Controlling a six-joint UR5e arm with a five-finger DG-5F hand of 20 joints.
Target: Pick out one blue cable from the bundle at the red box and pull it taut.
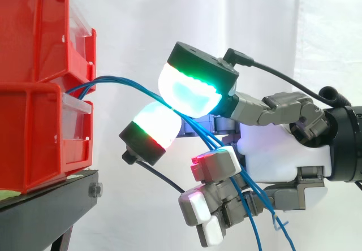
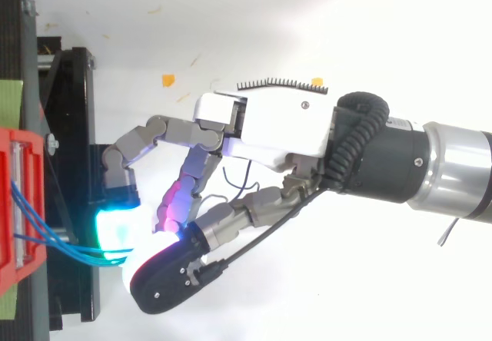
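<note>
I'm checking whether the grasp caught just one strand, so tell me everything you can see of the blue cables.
The blue cables are several thin, glossy strands. They leave the red box together, arc rightward, pass pinched between two glowing pads of the hand, then fan down across the palm, their loose ends hanging slack below.

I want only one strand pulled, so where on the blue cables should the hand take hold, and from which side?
Probably the arch of the blue cables between the red bins and the hand, coming from the side away from the bins, pads above and below: the strands run level there and spread slightly.
</note>
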